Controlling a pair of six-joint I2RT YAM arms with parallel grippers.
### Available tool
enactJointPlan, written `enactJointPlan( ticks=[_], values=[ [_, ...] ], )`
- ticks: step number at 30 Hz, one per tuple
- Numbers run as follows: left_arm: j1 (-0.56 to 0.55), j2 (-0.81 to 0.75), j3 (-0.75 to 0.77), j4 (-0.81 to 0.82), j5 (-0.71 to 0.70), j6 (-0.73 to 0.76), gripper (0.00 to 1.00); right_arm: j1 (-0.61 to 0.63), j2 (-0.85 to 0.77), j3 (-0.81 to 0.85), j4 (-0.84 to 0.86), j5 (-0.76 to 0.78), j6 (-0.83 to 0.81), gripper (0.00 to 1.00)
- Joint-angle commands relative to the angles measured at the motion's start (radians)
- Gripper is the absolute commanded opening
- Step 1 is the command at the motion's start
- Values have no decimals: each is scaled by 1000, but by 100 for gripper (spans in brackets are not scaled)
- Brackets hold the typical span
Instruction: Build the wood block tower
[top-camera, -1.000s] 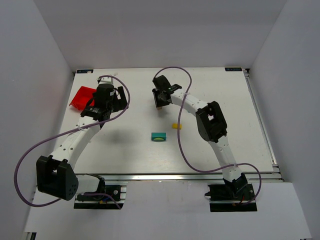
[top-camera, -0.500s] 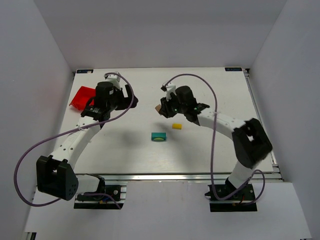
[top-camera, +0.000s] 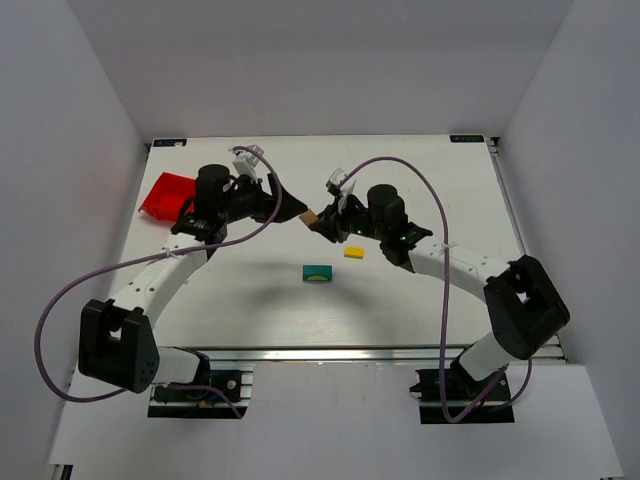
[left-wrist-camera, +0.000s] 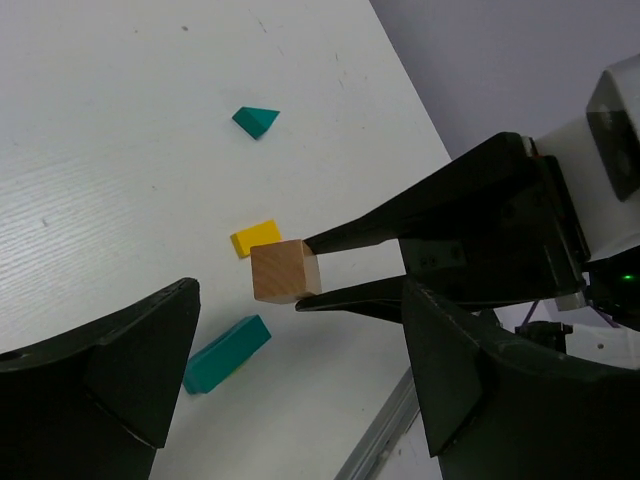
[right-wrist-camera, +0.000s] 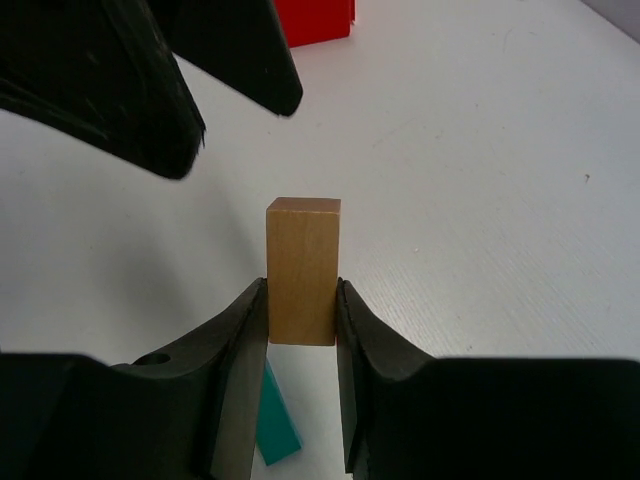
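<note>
My right gripper is shut on a tan wooden block and holds it in the air above the table; its pads clamp the block's lower half in the right wrist view. My left gripper is open and empty, its fingers facing the tan block from a short way off, not touching it. A flat teal block lies on the table below, with a sliver of yellow at its edge. A yellow block lies to its right. A teal wedge lies further off. No stack stands.
A red bin sits at the far left of the white table and also shows at the top of the right wrist view. A metal rail runs along the near edge. White walls enclose three sides.
The right arm has risen and turned, carrying the tan block to face the left gripper. The left gripper has turned and reached right toward it.
</note>
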Motion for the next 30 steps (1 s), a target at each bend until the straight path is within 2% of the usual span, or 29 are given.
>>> enactJointPlan(
  ticks=[1, 5, 15, 22, 23, 27, 28, 29, 30],
  values=[
    [-5, 9, -12, 46, 77, -26, 90, 10, -49, -5, 133, -10, -26, 7],
    [-8, 29, -1, 39, 57, -22, 87, 16, -62, -22, 174, -4, -29, 8],
    [-17, 41, 5, 45, 77, -38, 63, 33, -45, -5, 160, -29, -58, 8],
    [-25, 40, 3, 54, 99, -43, 31, 45, -42, 3, 151, 5, -74, 9],
    [-25, 38, 5, 56, 102, -43, 22, 46, -43, 4, 153, 10, -74, 9],
    [-31, 28, 11, 43, 90, -41, 4, 46, -34, 19, 133, 40, -69, 19],
    [-32, 25, 15, 43, 84, -38, 4, 46, -36, 25, 124, 43, -66, 23],
    [-32, 23, 21, 8, 76, -34, 0, 45, -34, 33, 116, 48, -58, 29],
    [-34, 21, 35, -6, 44, -20, 0, 43, -43, 33, 113, 42, -49, 40]
  ],
)
